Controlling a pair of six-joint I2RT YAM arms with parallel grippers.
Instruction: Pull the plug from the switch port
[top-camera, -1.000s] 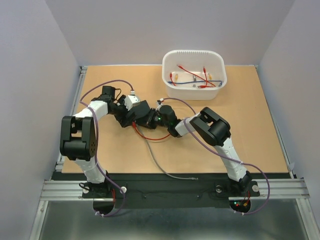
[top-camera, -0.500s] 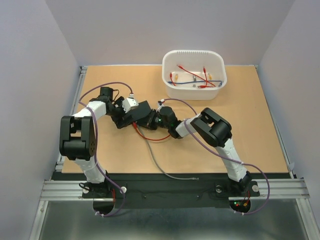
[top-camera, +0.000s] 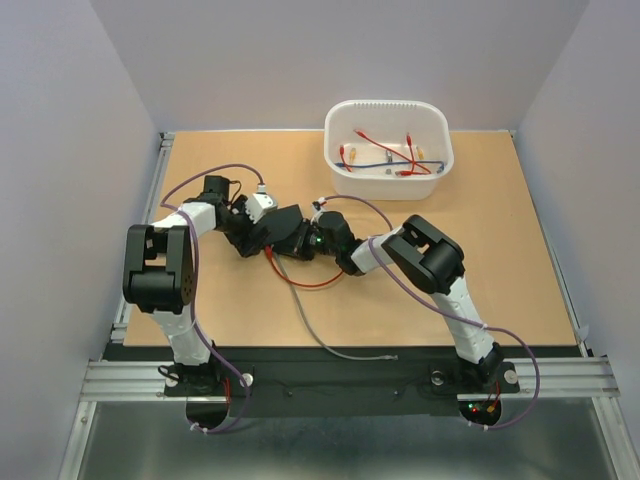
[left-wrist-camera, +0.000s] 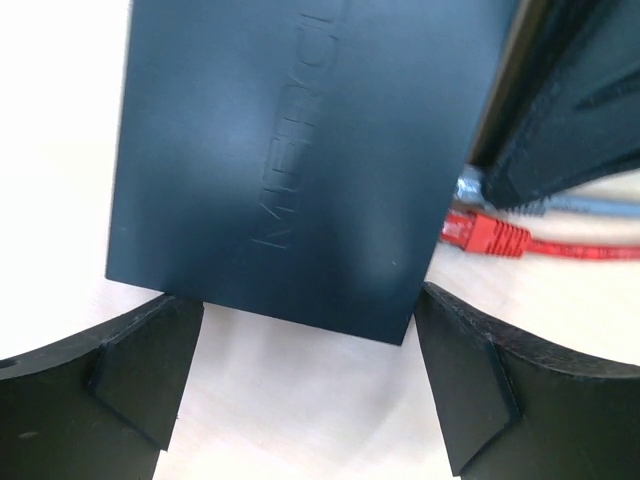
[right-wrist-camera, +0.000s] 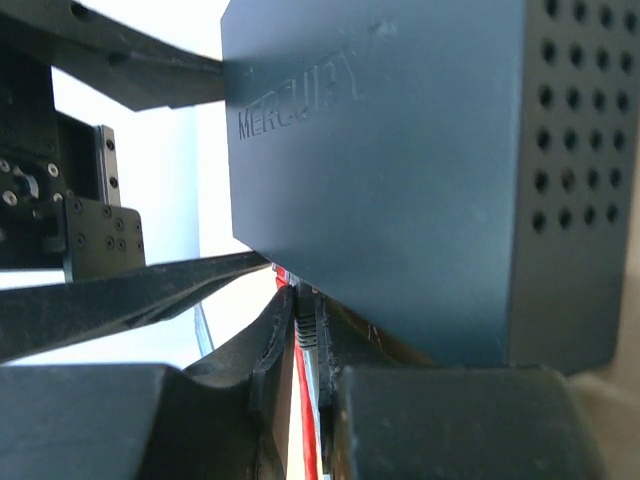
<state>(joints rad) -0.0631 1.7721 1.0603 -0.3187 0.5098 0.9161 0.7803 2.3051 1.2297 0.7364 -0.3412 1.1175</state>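
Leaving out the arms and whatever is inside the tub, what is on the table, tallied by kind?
Flat matte-black rectangular switch: 1
Cables at the switch, one red cable, one grey cable: 2
White plastic tub: 1
Total: 4

This is a robotics lab, set up as a test cell. Plain pale panels (top-camera: 330, 60) box the bench in on three sides. The top is a bare tan board (top-camera: 500, 260) framed in aluminium rail (top-camera: 130, 380), with two small arms (top-camera: 155, 275) bolted along the near edge and trailing purple wiring (top-camera: 190, 260). A network switch (top-camera: 283, 222), loose patch cables (top-camera: 330, 335) and a white tub (top-camera: 388, 105) of spare leads lie about.
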